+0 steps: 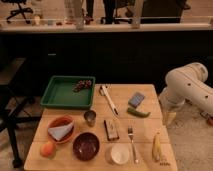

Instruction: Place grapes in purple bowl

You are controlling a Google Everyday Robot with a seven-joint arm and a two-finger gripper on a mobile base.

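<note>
Cup (90, 117) between grapes (83, 85), purple bowl (86, 146) (hand (170, 117) beside table (146, 131))

Blurred pincer (170, 118) beside the table's (149, 126) right edge; arm (192, 85) cropped at right

Tray (56, 96) at the table's (147, 127) back left, gripper (170, 117) off its right edge.
The grapes (83, 85) lie in the tray's back right corner. Before the tray stands a cup (90, 117), with a cloth-holding bowl (61, 129) to its front left and a round fruit (47, 149) at the front left corner. The second bowl (86, 146) sits right of the fruit; a fork (132, 142) and banana (156, 146) lie further right.
</note>
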